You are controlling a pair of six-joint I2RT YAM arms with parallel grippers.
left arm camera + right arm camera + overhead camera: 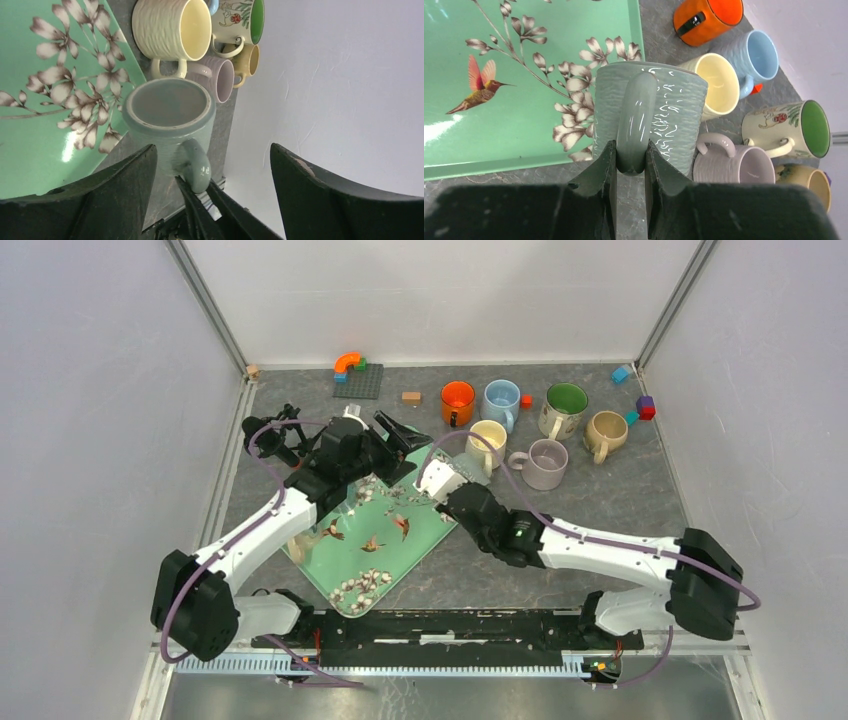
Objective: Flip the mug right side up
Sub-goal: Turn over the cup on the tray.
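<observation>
Right now the mug (pixel 437 480) is at the tray's (pixel 385 540) far right corner, its handle between the right gripper's (pixel 630 152) fingers, with the left gripper (pixel 212 155) just to its left. Behind and to the right, six other mugs (pixel 545 462) cluster on the table (pixel 610 500). A block plate (pixel 358 382) lies far back left.

The left arm (pixel 250 540) and right arm (pixel 600 555) have white shells and bulky black joint housings. A thin purple cable (pixel 170 618) loops along each arm. The left gripper (pixel 212 150) has broad black fingers (pixel 325 200), one scuffed pale along an edge. The right gripper (pixel 630 147) has narrow dark wedge-shaped fingers.
</observation>
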